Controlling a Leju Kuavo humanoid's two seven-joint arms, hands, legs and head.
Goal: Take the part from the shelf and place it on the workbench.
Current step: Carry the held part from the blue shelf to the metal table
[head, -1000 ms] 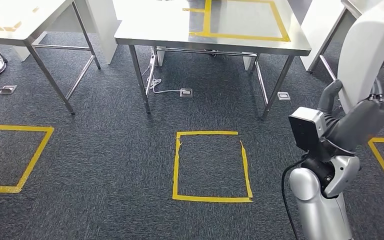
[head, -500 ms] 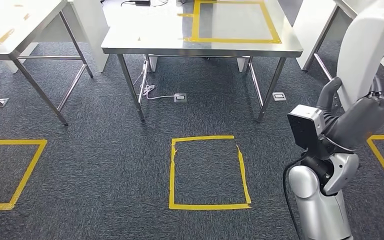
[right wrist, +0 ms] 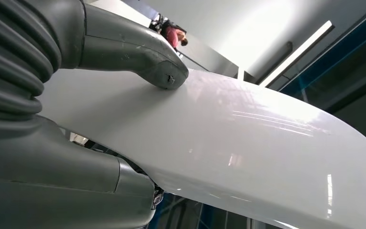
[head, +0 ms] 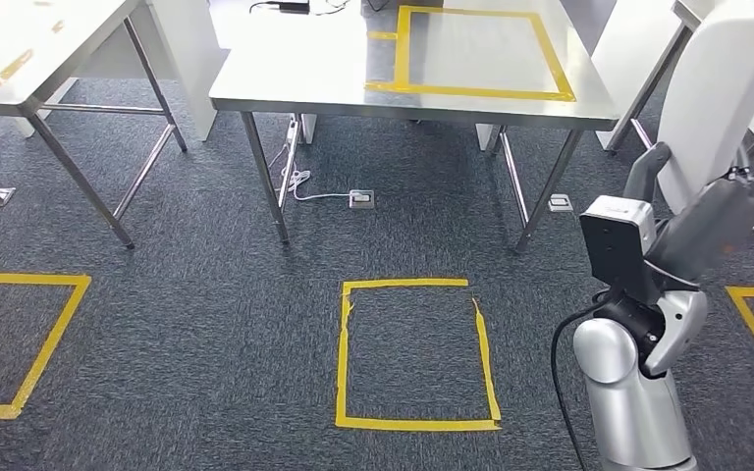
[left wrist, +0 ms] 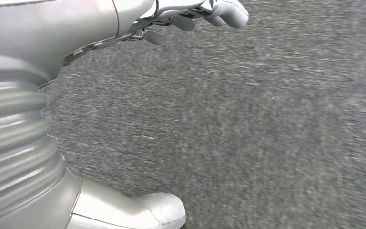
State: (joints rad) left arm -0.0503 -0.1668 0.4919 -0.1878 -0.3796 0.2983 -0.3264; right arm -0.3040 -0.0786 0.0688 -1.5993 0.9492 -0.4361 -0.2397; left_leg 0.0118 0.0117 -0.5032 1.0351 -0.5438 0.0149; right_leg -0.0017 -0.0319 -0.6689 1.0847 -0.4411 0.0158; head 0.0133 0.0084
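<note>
Right robot hand grips the white part, a big glossy curved panel: thumb pressed on its top face, rest of hand under it, held up at the robot's right side, near the steel bench w/ yellow tape frame. Left robot hand hangs over grey carpet, fingers loosely apart, holding nothing. No readable writing.
</note>
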